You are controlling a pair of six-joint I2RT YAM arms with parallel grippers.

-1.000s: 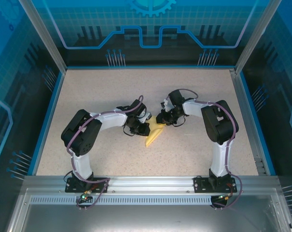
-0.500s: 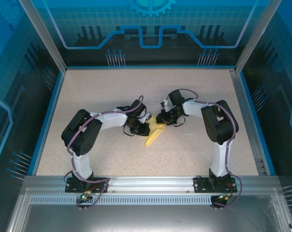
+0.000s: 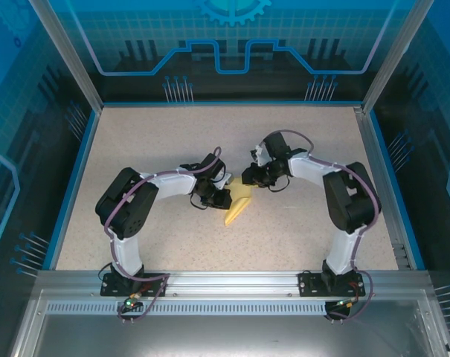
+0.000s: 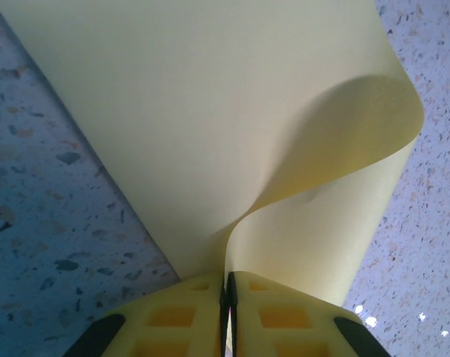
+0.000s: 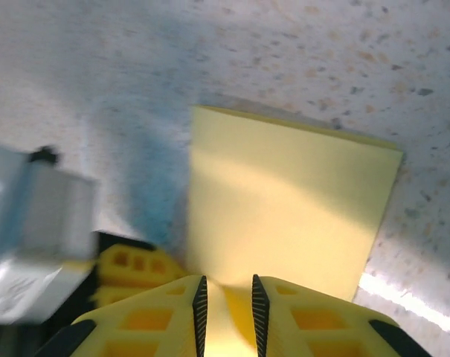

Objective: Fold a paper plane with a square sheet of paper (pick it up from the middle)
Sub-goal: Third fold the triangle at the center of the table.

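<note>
The paper [image 3: 237, 206], part-folded and narrow, lies near the middle of the table [image 3: 150, 141]; thin, light and floppy, judging by its loose curl, it is best pinched gently at a folded edge lest it tear. The left gripper [image 4: 226, 281] is clamped on its edge near the table's middle; the right gripper [image 5: 225, 290] has jaws slightly apart with paper in the gap, and whether they pinch it I cannot tell. Bare table lies all round, its edges well off.
</note>
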